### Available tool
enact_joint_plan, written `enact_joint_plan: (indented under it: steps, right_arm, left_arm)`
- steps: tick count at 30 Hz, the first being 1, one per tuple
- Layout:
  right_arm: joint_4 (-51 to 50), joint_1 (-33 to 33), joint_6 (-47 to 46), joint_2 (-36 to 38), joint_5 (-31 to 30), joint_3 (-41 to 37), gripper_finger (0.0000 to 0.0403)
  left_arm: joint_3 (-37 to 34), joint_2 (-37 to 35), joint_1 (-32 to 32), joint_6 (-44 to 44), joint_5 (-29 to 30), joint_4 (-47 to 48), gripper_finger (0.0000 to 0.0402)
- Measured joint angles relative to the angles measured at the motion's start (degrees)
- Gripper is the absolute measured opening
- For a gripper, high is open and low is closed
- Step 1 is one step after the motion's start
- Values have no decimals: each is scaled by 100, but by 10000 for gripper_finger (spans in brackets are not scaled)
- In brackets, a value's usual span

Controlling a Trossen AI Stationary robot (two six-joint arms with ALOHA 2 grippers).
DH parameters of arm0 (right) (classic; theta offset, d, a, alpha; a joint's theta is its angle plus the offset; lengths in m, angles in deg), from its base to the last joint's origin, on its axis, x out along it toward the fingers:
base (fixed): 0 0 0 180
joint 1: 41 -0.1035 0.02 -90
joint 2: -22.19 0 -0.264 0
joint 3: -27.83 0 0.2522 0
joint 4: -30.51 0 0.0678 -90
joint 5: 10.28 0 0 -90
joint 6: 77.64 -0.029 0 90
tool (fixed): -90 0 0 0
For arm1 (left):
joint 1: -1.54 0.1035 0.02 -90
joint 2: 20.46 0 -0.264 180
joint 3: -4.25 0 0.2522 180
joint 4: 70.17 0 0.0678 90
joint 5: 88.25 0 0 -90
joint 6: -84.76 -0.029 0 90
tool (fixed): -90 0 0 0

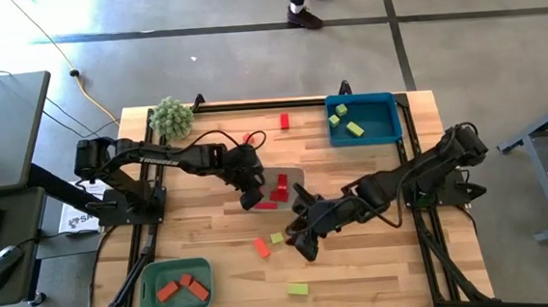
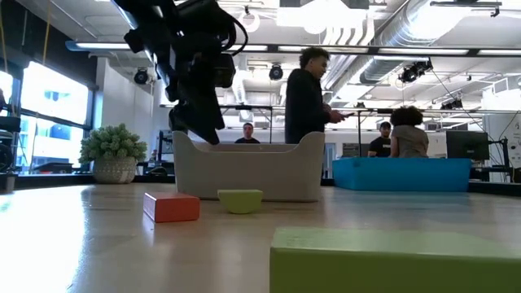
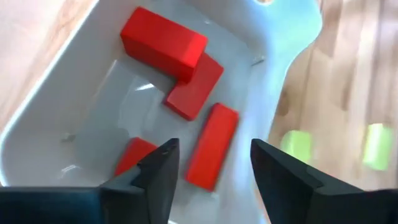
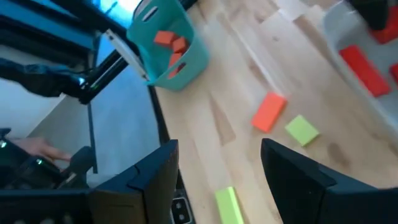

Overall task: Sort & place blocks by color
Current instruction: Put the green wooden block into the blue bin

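A white tray (image 1: 293, 175) at the table's middle holds several red blocks (image 3: 163, 42). My left gripper (image 3: 214, 146) stands open above them, over a red bar (image 3: 211, 155), with nothing between its fingers; the low view shows it (image 2: 195, 130) dipping behind the tray's wall (image 2: 244, 172). Right of it, my right gripper (image 4: 217, 149) hangs open over bare table. Close by lie an orange block (image 1: 261, 247) and a yellow-green block (image 1: 277, 237). A yellow-green bar (image 1: 297, 288) lies near the front edge. Another red block (image 1: 284, 121) rests at the far side.
A blue tray (image 1: 388, 118) with yellow-green blocks stands at the far right. At the near left, a teal tray (image 1: 148, 290) holds orange blocks. A fuzzy green plant (image 1: 172, 117) sits at the far left corner. People stand beyond the table.
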Motion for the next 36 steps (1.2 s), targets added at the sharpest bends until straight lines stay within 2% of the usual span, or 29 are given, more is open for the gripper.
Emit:
enact_joint_plan:
  steps: [8,24,36]
  right_arm:
    - [190,-418,274,-462,-123,0,216]
    - [205,-1048,668,-1674,1,0,216]
    - [621,-1231,1471,-2225,-102,0,226]
  left_arm:
    - [24,-230,-151,678,-511,-27,192]
    - [28,-1586,-1379,1963,-501,-11,191]
    - [28,-1826,-1821,2236,-440,-6,191]
